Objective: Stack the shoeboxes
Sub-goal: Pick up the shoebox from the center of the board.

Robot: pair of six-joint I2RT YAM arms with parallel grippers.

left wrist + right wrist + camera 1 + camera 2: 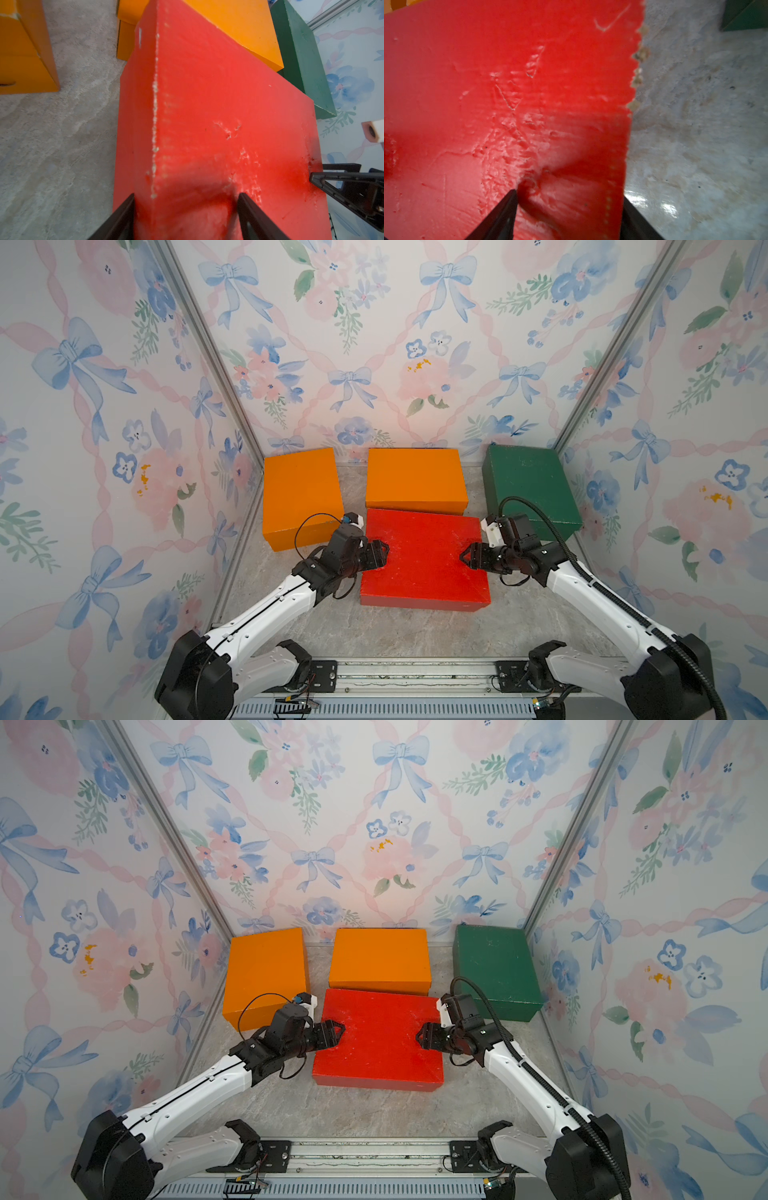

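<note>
My right gripper (464, 558) pinches one side of the red box (424, 572); my left gripper (384, 552) sits around the other side, but I can't tell if it holds; I'd squeeze evenly, then lift it flat.

White shells w/ black joints are showing on left arm (270, 605) & right arm (582, 601). Thin black cable (296, 536) is looping nr left wrist; thick ribbed black conduit (552, 529) is running along right arm. Also black: left gripper (385, 554), right gripper (463, 558).
</note>
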